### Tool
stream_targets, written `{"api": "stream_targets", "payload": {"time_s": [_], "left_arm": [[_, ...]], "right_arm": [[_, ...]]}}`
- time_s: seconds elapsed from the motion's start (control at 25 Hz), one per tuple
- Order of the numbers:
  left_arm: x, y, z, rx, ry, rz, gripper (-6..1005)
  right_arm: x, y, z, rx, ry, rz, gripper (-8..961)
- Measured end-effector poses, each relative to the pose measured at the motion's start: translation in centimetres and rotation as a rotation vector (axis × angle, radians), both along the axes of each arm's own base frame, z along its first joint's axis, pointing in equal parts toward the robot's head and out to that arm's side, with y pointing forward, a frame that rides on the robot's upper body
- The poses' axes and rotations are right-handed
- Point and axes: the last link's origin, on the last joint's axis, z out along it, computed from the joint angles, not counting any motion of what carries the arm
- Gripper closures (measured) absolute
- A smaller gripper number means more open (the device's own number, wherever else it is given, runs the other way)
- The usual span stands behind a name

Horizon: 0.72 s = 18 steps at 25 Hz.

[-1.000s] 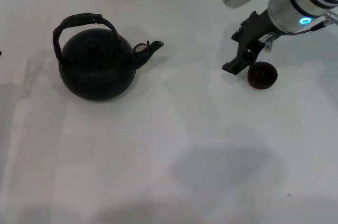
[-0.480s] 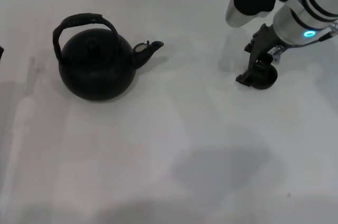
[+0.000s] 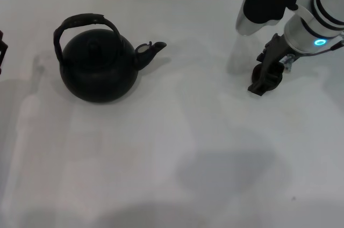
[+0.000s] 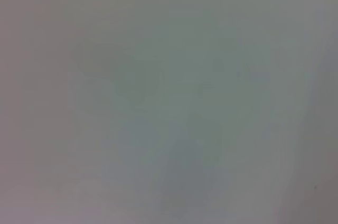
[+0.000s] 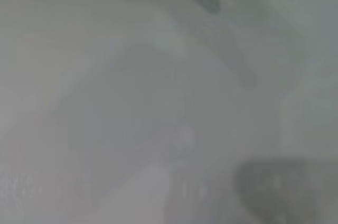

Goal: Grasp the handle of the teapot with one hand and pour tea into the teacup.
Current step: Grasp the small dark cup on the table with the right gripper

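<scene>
Near the table's (image 3: 177, 147) far right edge, right hand (image 3: 266, 75) down over the teacup (image 3: 260, 72), mostly hiding it; finger spread impossible to tell. Toward the far left, teapot (image 3: 98, 66) upright, handle (image 3: 80, 22) untouched. Risk: nudging or tipping the cup.

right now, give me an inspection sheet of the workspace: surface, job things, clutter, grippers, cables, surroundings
surface: white table, bare, with soft shadows.
job's things: teapot upright on the robot's left side, lid on, spout pointing toward the right arm; handle arched over it, untouched. teacup mostly hidden behind the right gripper.
clutter: nothing seen.
grippers: right gripper down at the teacup; left gripper barely in view at the table's edge.
cables: a dark one along the right arm at the wrist.
surroundings: nothing seen beyond the table.
</scene>
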Motion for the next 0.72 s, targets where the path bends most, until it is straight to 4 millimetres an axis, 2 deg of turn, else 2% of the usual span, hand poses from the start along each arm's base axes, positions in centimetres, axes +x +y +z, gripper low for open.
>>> {"api": "stream_targets", "payload": {"time_s": [0.4, 0.52, 0.72], "left_arm": [[0.2, 0.2, 0.0, 0.001, -0.002, -0.006, 196], [0.2, 0.2, 0.0, 0.004, -0.008, -0.005, 196], [0.3, 0.3, 0.0, 0.010, -0.019, -0.006, 196]], "right_arm": [[1.1, -0.2, 0.4, 0.018, -0.031, -0.031, 128], [1.0, -0.4, 0.5, 0.011, -0.034, -0.036, 128], [0.0, -0.7, 0.6, -0.007, -0.025, -0.023, 189]]}}
